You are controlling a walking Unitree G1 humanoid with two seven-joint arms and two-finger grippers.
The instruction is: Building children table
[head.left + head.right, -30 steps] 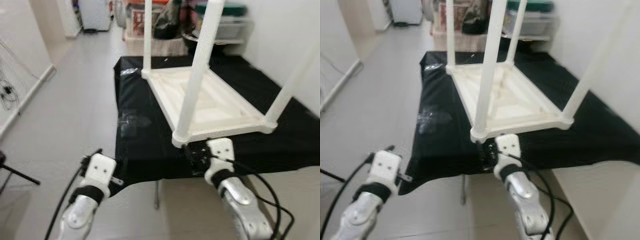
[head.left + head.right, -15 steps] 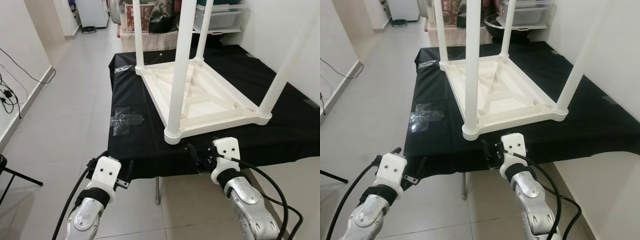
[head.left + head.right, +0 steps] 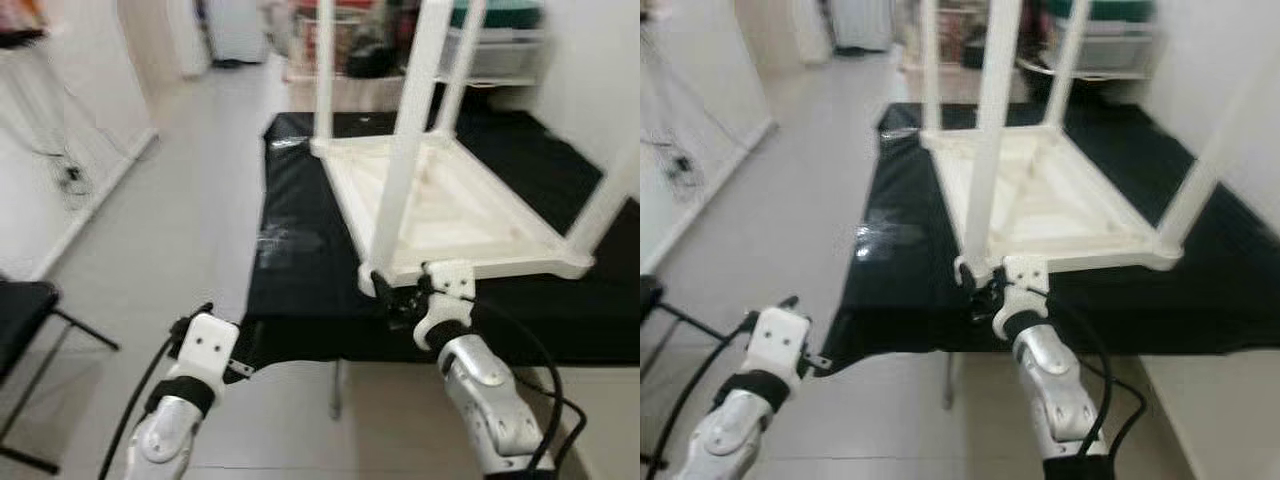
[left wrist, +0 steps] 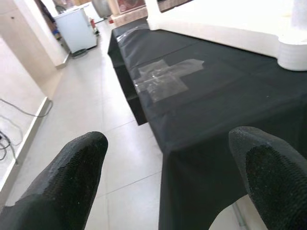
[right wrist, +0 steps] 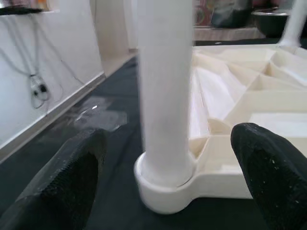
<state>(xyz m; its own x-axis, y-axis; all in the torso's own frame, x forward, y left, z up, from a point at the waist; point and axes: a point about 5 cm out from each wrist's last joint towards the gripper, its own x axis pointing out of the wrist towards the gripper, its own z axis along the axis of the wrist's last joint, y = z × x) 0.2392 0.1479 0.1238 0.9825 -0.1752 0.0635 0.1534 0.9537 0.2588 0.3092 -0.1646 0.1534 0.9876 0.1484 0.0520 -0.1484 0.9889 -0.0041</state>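
Observation:
A white children's table (image 3: pixel 470 210) lies upside down on a bench draped in black cloth (image 3: pixel 300 290), its legs pointing up. My right gripper (image 3: pixel 392 300) is at the near left corner, open. Its fingers (image 5: pixel 72 177) stand on either side of the base of the corner leg (image 5: pixel 165 96), apart from it. My left gripper (image 3: pixel 243 352) hangs open by the near left corner of the black cloth (image 4: pixel 216 120), holding nothing. The views from my head are blurred.
A patch of clear tape (image 3: pixel 290 240) sits on the cloth left of the white table. A dark seat on thin legs (image 3: pixel 25 310) stands on the floor at the far left. Storage boxes (image 3: pixel 500 50) are stacked behind the bench. A wall runs along the right.
My right gripper has moved forward to the corner leg, which now stands between its fingers. The head camera has swung, shifting the whole scene. The left gripper has barely moved.

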